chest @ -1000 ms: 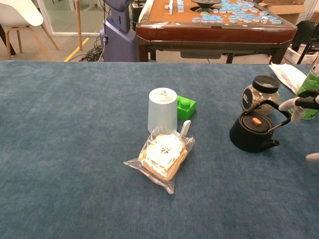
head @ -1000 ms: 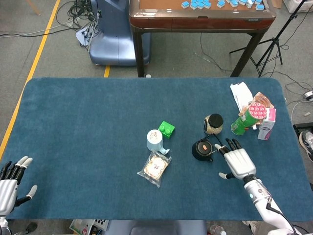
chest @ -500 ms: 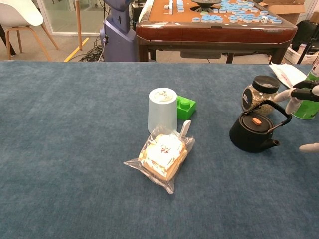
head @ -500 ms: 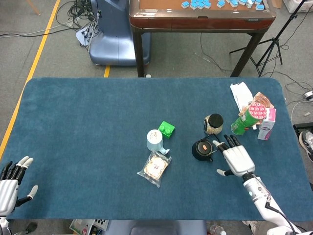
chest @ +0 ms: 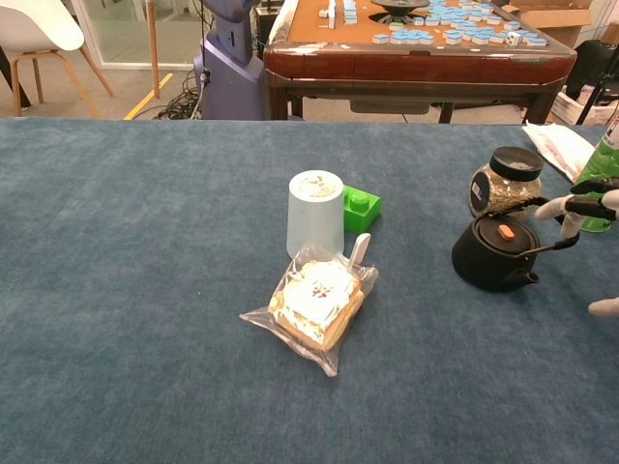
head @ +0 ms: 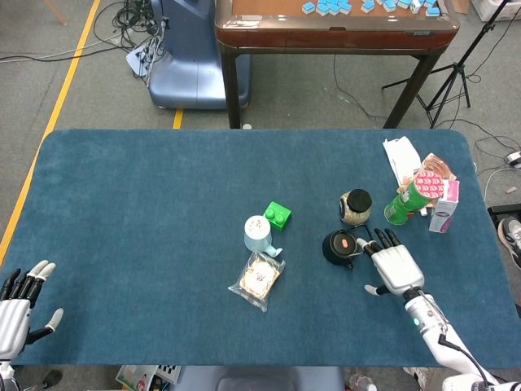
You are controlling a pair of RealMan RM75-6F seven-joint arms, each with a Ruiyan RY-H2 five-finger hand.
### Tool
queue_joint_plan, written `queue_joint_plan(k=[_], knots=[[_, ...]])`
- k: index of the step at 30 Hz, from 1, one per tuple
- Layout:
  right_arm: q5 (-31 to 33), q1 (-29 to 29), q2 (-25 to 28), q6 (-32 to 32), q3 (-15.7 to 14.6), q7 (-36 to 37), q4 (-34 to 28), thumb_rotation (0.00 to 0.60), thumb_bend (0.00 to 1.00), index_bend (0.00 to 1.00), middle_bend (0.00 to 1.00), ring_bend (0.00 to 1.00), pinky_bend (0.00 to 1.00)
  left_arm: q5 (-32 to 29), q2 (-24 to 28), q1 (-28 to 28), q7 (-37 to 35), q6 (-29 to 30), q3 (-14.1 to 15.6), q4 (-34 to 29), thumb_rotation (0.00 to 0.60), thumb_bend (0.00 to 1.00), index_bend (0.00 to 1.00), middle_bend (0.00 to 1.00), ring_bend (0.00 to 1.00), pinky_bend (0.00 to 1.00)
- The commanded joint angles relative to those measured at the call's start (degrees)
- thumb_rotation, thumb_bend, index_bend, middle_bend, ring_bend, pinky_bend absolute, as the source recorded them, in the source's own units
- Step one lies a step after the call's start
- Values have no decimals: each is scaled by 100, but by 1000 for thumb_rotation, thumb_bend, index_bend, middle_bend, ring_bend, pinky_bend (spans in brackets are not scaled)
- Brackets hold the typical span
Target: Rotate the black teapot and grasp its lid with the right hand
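The black teapot [head: 339, 246] stands right of the table's middle, and its lid has an orange knob [chest: 505, 232]. Its wire handle [chest: 542, 249] leans toward my right hand [head: 391, 265], which lies flat just right of the pot. That hand's fingers are spread, and its fingertips [chest: 573, 205] reach the handle's far end while holding nothing. The thumb [chest: 606, 306] sticks out apart from them. My left hand [head: 15, 305] hovers over the table's near left corner with its fingers apart and empty.
A glass jar [head: 356, 206] with a black lid stands just behind the teapot. A green tube [head: 413, 195], a pink box [head: 444, 210] and white paper [head: 399, 153] crowd the far right. A pale cup [head: 257, 233], green brick [head: 278, 214] and bagged snack [head: 258, 277] sit mid-table.
The teapot has slid a little toward the jar and turned, its handle tipping lower toward my right hand. The right fingertips moved back, then forward again. The left hand stayed put.
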Motion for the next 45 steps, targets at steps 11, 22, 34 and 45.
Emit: queue_joint_plan(k=[11, 22, 34, 45], knots=[[-592, -349, 149, 338, -324, 211, -423, 510, 0, 133, 313, 30, 42, 14, -14, -21, 6, -16, -2, 2, 600, 293, 111, 75, 105, 8], [-668, -389, 253, 543, -90, 362, -404, 527, 0, 133, 302, 30, 41, -4, 10, -7, -6, -3, -5, -7, 600, 293, 111, 75, 105, 8], [-289, -722, 638, 784, -88, 352, -346, 592, 0, 123, 276, 82, 41, 23, -15, -43, 84, -68, 17, -49, 600, 293, 111, 75, 105, 8], [-46, -713, 470, 448, -54, 536, 83, 592, 0, 123, 279, 126, 41, 34, -21, -42, 143, -79, 40, -86, 600, 293, 111, 75, 105, 8]])
